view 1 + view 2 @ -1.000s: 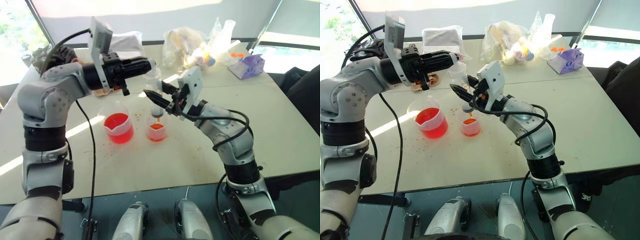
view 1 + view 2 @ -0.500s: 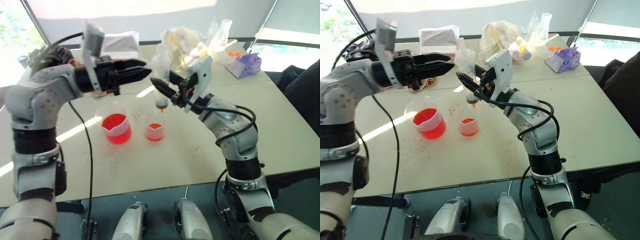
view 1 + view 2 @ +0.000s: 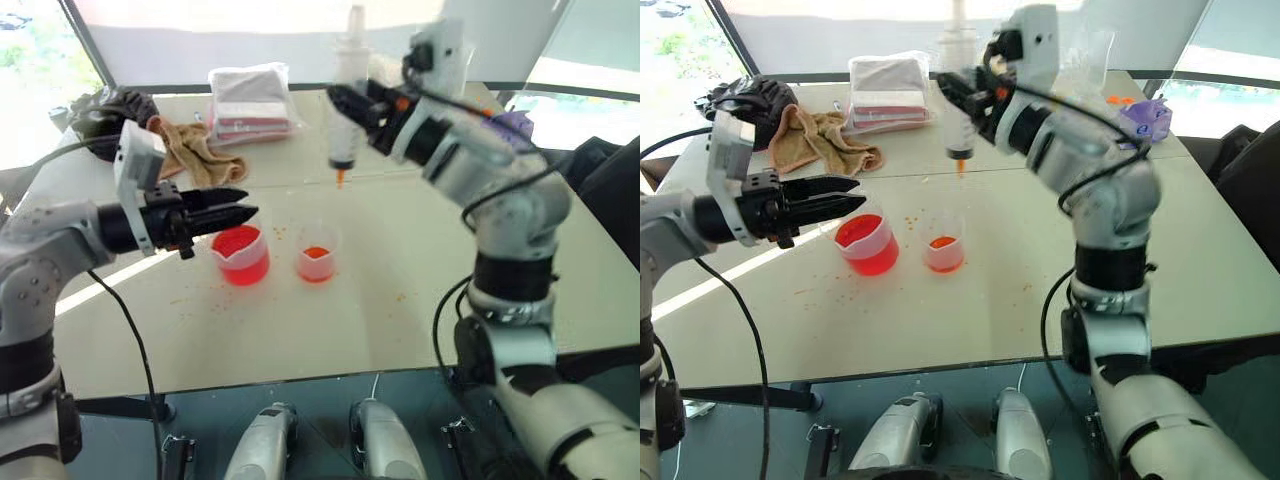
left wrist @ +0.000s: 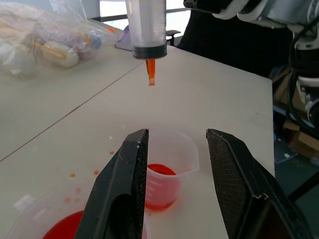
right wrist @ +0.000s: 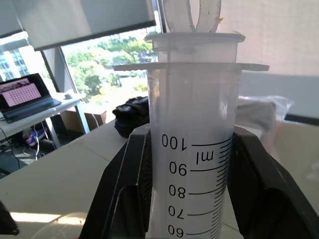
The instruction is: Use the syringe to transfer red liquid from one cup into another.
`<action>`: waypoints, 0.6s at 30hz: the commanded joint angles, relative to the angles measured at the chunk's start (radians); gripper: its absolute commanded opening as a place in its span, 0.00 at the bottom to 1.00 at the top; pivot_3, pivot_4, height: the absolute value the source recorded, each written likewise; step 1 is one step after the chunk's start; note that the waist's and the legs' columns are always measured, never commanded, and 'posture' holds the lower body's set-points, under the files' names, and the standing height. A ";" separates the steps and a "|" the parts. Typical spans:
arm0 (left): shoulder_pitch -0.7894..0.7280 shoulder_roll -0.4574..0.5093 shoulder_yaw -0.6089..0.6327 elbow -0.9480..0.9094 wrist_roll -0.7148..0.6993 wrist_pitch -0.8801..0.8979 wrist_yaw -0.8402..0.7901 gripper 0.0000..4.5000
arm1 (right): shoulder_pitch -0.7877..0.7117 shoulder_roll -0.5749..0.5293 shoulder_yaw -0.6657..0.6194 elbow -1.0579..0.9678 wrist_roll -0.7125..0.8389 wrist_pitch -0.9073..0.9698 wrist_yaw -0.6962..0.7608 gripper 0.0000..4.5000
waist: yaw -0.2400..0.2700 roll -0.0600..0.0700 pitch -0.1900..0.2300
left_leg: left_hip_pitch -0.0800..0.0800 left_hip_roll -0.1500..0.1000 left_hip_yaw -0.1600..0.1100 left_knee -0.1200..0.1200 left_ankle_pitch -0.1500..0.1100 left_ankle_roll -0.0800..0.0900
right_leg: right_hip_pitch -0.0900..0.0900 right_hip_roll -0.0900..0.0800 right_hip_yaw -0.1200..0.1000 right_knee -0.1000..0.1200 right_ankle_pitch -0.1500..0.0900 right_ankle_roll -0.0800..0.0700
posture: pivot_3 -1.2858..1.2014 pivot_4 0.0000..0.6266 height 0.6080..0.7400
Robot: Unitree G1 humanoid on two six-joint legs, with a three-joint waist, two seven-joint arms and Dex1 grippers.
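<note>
My right gripper (image 3: 347,108) is shut on the barrel of the syringe (image 3: 345,120) and holds it upright, high above the table. The orange tip (image 3: 340,178) points down and the plunger is pushed in. In the right wrist view the black fingers (image 5: 124,189) clamp the barrel (image 5: 194,149) on both sides. Below it stands the smaller cup (image 3: 317,258) with a little orange-red liquid. The spouted beaker (image 3: 240,255) of red liquid stands to its left. My left gripper (image 3: 238,210) hovers open and empty just left of the beaker, well above its rim, pointing at both cups (image 4: 164,179).
A tan towel (image 3: 190,150), a black bundle (image 3: 105,105) and a wrapped pack of white cloths (image 3: 250,95) lie at the back left. A purple box (image 3: 1148,118) and plastic bags (image 4: 40,45) are at the back right. Orange drops (image 3: 830,290) speckle the table around the cups.
My right gripper lifted the syringe up from just over the smaller cup. My left gripper opened, left the syringe's top and drew back down to the left beside the beaker.
</note>
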 commanded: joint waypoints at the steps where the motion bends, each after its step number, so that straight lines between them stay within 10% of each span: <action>1: 0.033 0.013 0.045 -0.059 -0.041 -0.023 0.012 0.43 | -0.103 -0.079 0.062 0.088 -0.008 0.269 0.006 0.33 | -0.002 0.000 0.000 | 0.000 0.000 0.001 0.000 0.000 0.000 | 0.000 0.000 0.000 0.000 0.000 0.000 | 0.52 0.24 0.97; 18: 0.111 0.058 0.052 -0.138 -0.069 -0.066 0.038 0.43 | -0.248 -0.028 0.268 0.645 -0.123 0.511 -0.053 0.33 | -0.008 0.000 0.000 | -0.001 0.001 0.002 0.000 0.000 0.001 | -0.001 0.001 0.000 -0.001 0.001 0.001 | 0.52 0.24 0.97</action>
